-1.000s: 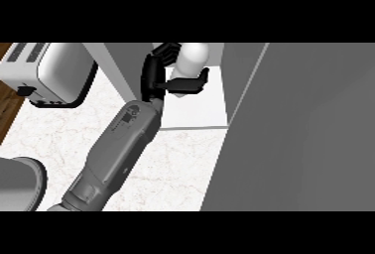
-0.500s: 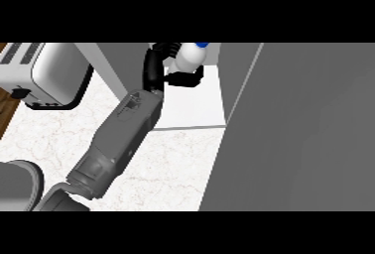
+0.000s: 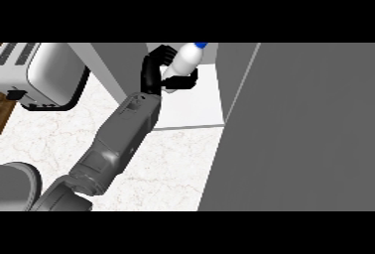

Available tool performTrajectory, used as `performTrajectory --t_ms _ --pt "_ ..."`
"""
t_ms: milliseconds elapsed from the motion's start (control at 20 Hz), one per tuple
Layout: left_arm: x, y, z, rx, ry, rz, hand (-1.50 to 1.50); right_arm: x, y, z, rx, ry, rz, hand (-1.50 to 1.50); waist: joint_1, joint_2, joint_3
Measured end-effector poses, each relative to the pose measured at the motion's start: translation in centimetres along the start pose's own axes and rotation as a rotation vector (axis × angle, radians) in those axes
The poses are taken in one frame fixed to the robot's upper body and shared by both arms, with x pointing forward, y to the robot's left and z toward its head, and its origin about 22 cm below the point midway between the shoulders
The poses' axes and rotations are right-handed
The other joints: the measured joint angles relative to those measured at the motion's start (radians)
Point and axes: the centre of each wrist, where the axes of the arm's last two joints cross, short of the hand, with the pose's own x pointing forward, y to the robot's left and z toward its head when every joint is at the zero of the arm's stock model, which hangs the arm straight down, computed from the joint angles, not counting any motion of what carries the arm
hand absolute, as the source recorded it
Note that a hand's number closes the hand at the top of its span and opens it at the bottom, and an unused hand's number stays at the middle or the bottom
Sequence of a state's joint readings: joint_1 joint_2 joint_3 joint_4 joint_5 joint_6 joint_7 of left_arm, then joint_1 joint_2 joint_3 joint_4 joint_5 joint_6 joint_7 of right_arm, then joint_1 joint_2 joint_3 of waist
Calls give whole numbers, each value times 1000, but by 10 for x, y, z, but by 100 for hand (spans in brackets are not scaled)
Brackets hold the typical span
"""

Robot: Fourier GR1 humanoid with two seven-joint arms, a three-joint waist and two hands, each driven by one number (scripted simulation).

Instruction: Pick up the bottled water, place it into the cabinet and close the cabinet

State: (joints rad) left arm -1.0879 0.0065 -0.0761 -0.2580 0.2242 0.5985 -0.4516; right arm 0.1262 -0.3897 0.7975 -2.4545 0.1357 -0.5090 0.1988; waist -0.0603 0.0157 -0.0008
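White bottled water point(image 3: 184, 60), blue-capped, is held tilted inside the open cabinet point(image 3: 196, 99) — above its pale floor. Left hand point(image 3: 162, 69) has fingers point(image 3: 184, 82) curled round the bottle. Toaster point(image 3: 45, 74) stands on the marble tabletop point(image 3: 176, 163) at left.

toaster point(image 3: 45, 74): silver, at my ten o'clock, slots up, on the counter | counter point(image 3: 176, 163): white marble, veined, spreading below me | wooden strip point(image 3: 6, 110): brown, at nine o'clock, beside toaster
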Motion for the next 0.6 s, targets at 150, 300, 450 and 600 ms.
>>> performTrajectory --t_ms 150,300,450,600 --pt "-8 1 3 12 15 -12 150 0 -1 -1 8 -5 2 -150 -8 4 0" --pt "-13 3 4 25 15 -49 150 0 -1 0 10 -4 -3 -150 -8 4 0" --pt "-17 8 2 35 14 -89 -150 -1 0 0 11 -20 -7 -150 -13 7 0" --pt "-21 8 5 40 16 -151 -150 -1 -1 0 17 -21 -7 -150 -23 9 0"
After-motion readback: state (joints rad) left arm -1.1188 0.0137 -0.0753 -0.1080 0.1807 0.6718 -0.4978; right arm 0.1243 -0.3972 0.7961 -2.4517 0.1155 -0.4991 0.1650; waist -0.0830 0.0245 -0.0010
